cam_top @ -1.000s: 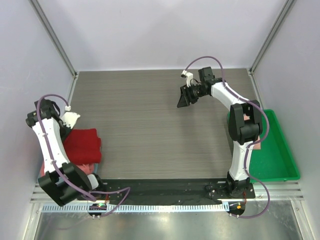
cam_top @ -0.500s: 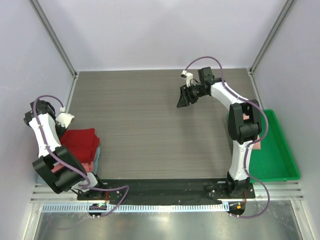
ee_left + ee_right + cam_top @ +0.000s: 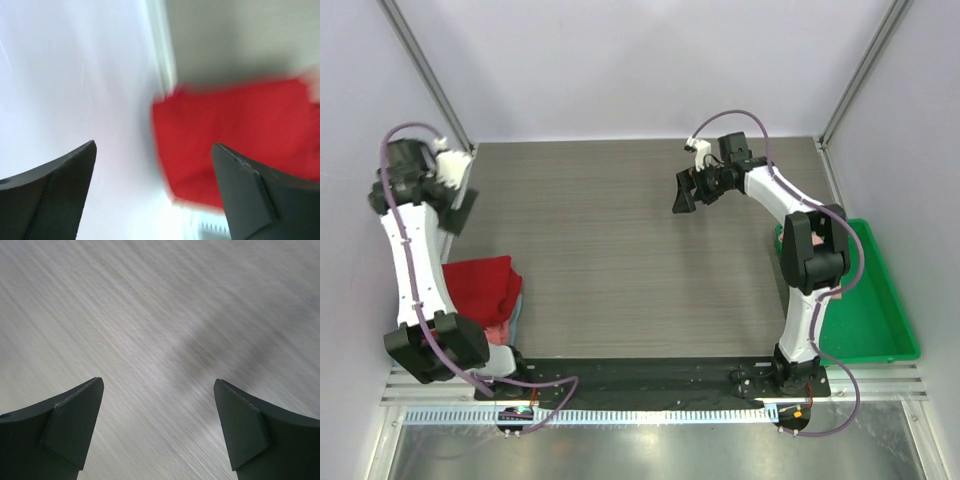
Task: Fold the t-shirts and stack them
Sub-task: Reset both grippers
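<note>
A deep red folded t-shirt [image 3: 480,288] lies on top of a stack at the table's left front, with a salmon-pink t-shirt [image 3: 498,326] and a pale blue-grey edge [image 3: 518,300] showing under it. My left gripper [image 3: 460,208] hangs above and behind the stack, near the left wall. In the blurred left wrist view the red t-shirt [image 3: 235,145] lies below my left gripper [image 3: 152,195], which is open and empty. My right gripper [image 3: 684,192] hovers over the far middle of the table; in the right wrist view my right gripper [image 3: 157,427] stands open over bare wood.
A bright green tray [image 3: 885,320] stands at the right front, partly behind the right arm, with a bit of salmon-pink cloth [image 3: 833,292] showing in it. Walls close the table on the left, back and right.
The left arm has lifted off the stack and swung back toward the far left, and its jaws have opened. The right gripper has opened wider and barely moved.
</note>
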Robot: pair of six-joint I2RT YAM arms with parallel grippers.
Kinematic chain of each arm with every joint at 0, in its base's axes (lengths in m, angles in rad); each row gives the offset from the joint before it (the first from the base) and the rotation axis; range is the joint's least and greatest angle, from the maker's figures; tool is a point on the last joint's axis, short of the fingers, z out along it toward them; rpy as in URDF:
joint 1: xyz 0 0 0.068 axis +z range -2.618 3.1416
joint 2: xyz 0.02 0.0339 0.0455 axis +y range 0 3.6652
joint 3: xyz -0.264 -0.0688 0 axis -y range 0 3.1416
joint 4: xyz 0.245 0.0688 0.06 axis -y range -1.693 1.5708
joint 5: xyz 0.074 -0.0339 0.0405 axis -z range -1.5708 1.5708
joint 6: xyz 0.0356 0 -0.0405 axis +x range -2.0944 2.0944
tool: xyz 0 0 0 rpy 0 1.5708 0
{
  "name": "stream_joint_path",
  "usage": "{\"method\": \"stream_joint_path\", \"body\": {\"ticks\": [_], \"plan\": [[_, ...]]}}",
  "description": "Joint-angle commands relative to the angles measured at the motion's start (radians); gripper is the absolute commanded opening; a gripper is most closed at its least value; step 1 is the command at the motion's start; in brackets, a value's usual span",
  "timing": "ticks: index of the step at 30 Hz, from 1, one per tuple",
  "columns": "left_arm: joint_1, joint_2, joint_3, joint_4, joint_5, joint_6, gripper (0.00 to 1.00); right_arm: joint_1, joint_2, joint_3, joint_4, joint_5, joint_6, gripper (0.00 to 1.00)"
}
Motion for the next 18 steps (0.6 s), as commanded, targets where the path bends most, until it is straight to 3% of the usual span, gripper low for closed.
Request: {"method": "stream_joint_path", "body": {"ticks": [1, 4, 7, 10, 15, 18], "plan": [[-0.217, 0.004, 0.058, 0.102, 0.044, -0.236, 1.00, 0.005, -0.156, -0.038, 0.147, 0.165, 0.048, 1.00], [-0.339, 0.093, 0.095, 0.174, 0.064, -0.406, 1.00, 0.005, -0.176, -0.077, 0.216, 0.283, 0.158, 1.00], [-0.357, 0.166, 0.127, 0.214, 0.236, -0.601, 1.00, 0.016, -0.153, -0.060, 0.222, 0.421, 0.287, 1.00], [-0.362, 0.271, 0.153, 0.242, 0.323, -0.739, 1.00, 0.031, -0.128, -0.042, 0.216, 0.567, 0.318, 1.00], [-0.386, 0.466, 0.235, 0.289, 0.315, -0.796, 1.00, 0.036, -0.076, -0.003, 0.187, 0.624, 0.281, 1.00], [-0.443, 0.574, 0.363, 0.267, 0.265, -0.775, 1.00, 0.036, -0.063, 0.012, 0.173, 0.629, 0.263, 1.00]]}}
